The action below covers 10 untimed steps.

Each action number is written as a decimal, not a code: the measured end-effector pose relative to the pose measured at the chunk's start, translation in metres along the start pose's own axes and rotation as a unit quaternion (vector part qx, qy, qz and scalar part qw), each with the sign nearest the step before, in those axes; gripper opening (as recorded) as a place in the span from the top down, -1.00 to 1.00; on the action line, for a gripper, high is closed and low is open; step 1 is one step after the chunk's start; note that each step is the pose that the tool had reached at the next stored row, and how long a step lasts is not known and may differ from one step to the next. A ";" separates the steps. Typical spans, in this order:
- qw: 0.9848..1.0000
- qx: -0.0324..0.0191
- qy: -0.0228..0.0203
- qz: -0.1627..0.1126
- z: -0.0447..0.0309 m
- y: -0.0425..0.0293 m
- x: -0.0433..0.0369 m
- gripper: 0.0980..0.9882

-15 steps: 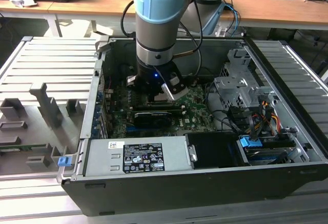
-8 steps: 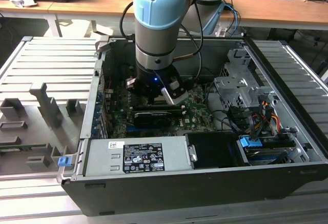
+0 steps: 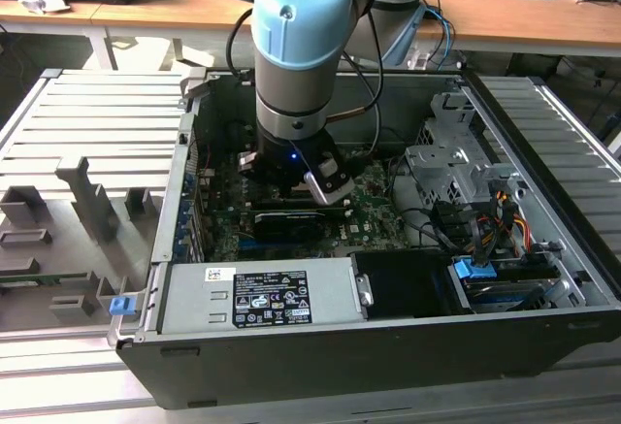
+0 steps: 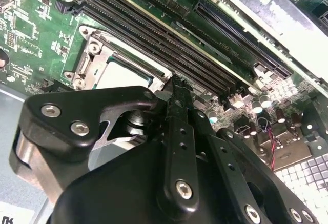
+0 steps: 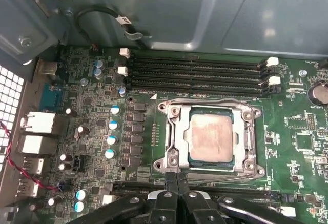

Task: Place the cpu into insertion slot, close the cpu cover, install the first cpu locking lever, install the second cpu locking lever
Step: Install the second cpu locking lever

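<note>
closed hand (image 5: 177,180) beside seated cpu (image 5: 211,137)

Lab: opened computer case (image 3: 320,366), wooden desks (image 3: 524,16).

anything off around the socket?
Nothing stands out. The cpu sits square in its socket, the cpu cover lies flat around it, and the gripper, fingers together, is beside the socket's edge.

The cpu (image 5: 211,136) sits in its socket on the motherboard (image 5: 302,142), the cpu cover (image 5: 174,131) lying around it. Memory slots (image 5: 197,73) run alongside the socket, toward the case wall (image 5: 205,14). The gripper (image 5: 177,180) hangs just beside the cover's edge.
</note>
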<state>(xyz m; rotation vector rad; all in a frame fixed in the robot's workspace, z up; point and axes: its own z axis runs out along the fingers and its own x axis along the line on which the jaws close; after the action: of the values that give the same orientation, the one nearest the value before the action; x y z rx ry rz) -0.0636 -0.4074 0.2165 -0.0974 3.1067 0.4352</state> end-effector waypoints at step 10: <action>1.000 -0.002 0.000 0.000 0.0028 -0.0007 0.0022 0.98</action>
<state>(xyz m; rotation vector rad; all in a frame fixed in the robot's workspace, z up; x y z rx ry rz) -0.0658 -0.4074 0.2136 -0.0974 3.1057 0.4416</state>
